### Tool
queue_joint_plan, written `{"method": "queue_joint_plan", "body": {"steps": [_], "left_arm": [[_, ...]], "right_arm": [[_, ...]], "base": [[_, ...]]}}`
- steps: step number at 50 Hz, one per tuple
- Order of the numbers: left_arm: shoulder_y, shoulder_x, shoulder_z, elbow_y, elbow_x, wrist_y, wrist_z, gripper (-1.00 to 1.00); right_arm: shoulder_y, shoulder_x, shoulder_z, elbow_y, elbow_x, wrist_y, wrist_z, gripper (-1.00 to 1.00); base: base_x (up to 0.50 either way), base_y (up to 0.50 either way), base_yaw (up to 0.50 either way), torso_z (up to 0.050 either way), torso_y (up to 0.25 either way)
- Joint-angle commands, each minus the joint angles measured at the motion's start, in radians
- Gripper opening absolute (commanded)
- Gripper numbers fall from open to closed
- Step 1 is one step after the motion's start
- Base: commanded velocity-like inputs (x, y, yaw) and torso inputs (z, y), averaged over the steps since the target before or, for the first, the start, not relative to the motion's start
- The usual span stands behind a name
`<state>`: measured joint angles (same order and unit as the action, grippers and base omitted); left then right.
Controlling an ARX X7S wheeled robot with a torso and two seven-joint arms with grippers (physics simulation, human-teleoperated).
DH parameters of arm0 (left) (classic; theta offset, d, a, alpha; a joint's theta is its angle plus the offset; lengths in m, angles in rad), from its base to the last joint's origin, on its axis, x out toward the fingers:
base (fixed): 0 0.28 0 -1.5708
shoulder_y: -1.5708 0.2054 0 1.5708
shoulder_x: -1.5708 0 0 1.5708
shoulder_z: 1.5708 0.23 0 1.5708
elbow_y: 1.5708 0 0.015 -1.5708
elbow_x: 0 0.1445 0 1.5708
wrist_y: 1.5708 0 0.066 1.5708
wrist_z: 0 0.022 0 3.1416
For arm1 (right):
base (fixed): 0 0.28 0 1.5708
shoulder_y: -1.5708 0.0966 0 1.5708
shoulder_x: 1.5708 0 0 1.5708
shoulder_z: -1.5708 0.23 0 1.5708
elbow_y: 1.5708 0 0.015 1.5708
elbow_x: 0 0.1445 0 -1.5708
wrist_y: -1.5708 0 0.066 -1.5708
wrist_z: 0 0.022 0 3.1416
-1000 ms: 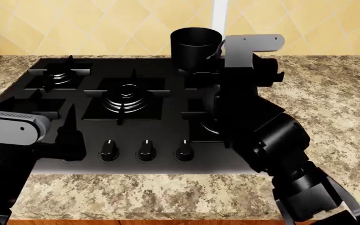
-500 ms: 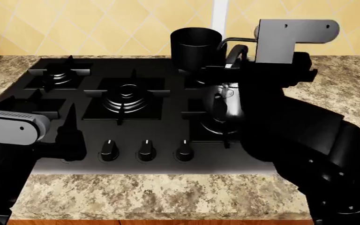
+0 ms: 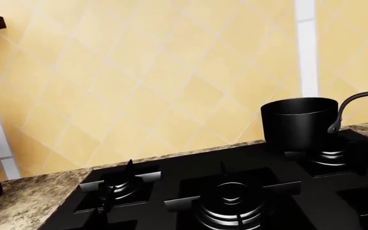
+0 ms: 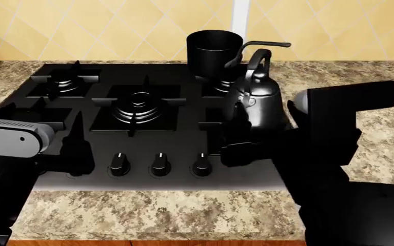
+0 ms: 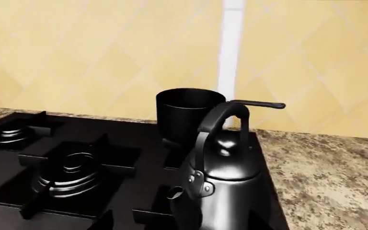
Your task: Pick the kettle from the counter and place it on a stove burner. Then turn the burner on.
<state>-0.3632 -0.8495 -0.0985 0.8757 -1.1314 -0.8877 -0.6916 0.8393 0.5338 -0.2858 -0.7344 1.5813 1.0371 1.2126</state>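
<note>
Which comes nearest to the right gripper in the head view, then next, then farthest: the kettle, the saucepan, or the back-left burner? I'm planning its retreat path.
The right gripper's fingers show at the kettle's lower left, so I rank from there.
1. The kettle, just ahead on the cooktop's right side.
2. The saucepan, behind the kettle at the back.
3. The back-left burner, far across at the cooktop's left rear.

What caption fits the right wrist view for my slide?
Kettle standing on the cooktop's right side, black saucepan just behind it, tiled wall beyond.
</note>
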Motion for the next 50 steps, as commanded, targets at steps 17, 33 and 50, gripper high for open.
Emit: {"method": "queue_joint_plan", "body": {"steps": [17,33,50], "left_arm": [[0.005,0.001,0.011,-0.002,0.007,0.011,-0.001,1.0],[0.032,0.013,0.023,-0.015,0.046,0.037,0.022,1.0],[0.05,0.013,0.03,-0.026,0.065,0.051,0.034,1.0]], "right_arm": [[-0.355,-0.011,0.051,-0.131,-0.083,-0.064,-0.119,1.0],[-0.349,-0.095,-0.076,-0.037,-0.244,-0.02,-0.2,1.0],[-0.326,-0.18,-0.16,0.103,-0.385,-0.065,-0.305,1.0]], "base": [[0.0,0.0,0.0,0.0,0.0],[0.0,0.0,0.0,0.0,0.0],[0.0,0.0,0.0,0.0,0.0]]}}
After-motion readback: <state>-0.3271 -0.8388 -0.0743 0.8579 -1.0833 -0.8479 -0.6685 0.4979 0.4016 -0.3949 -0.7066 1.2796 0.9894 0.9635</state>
